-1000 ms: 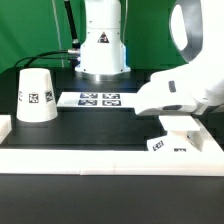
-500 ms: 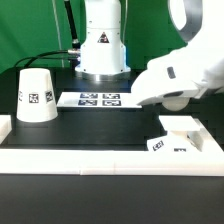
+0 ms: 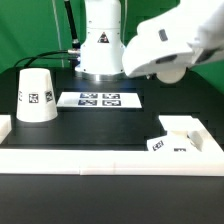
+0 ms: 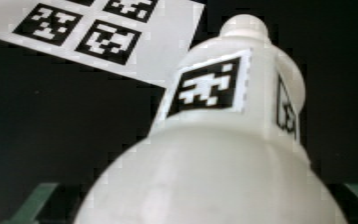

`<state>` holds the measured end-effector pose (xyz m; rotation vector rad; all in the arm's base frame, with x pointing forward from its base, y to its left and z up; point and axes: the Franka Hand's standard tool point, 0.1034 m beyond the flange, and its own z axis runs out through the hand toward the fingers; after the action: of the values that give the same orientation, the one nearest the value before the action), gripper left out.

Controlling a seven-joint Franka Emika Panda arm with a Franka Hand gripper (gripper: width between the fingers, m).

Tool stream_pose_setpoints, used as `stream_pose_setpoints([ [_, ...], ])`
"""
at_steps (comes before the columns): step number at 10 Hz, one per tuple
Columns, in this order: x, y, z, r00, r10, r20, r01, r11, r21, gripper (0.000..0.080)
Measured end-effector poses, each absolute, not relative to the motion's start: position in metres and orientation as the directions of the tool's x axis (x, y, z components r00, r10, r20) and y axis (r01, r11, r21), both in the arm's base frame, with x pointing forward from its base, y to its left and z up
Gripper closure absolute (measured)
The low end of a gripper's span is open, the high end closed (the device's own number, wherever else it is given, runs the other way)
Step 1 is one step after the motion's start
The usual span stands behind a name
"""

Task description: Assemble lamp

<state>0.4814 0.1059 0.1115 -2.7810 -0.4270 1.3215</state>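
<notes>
My gripper [image 4: 197, 206] is shut on the white lamp bulb [image 4: 208, 110], which fills the wrist view with a square tag on its neck. A dark finger [image 4: 41, 202] shows at each side of its round body. In the exterior view the arm [image 3: 165, 40] is raised at the upper right, and a rounded white end [image 3: 172, 72] shows under it; the fingers are hidden there. The blocky lamp base [image 3: 180, 135] sits inside the white frame's corner at the exterior view's right, below the arm and apart from it. The cone shade [image 3: 36, 95] stands at the exterior view's left.
The marker board [image 3: 100, 100] lies on the black table in front of the robot's white body [image 3: 102, 40]; it also shows in the wrist view [image 4: 91, 25]. A white frame [image 3: 100, 158] borders the table's front and sides.
The arm has risen away from the lamp base, carrying the bulb with it. The base and the shade have not moved.
</notes>
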Motion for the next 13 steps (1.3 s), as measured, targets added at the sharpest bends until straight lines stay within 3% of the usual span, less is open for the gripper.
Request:
stream_pose_setpoints([
  [1, 0.485, 0.102, 0.118, 0.603, 0.255, -0.756, 0.225, -0.963, -0.146, 0.0225],
  [2, 0.493, 0.104, 0.112, 0.641, 0.258, -0.723, 0.226, -0.964, -0.143, 0.0225],
  [6, 0.514, 0.098, 0.106, 0.851, 0.278, -0.445, 0.256, -0.960, -0.111, 0.0223],
  [13, 0.544, 0.078, 0.127, 0.946, 0.323, 0.026, 0.323, -0.946, -0.034, 0.0223],
])
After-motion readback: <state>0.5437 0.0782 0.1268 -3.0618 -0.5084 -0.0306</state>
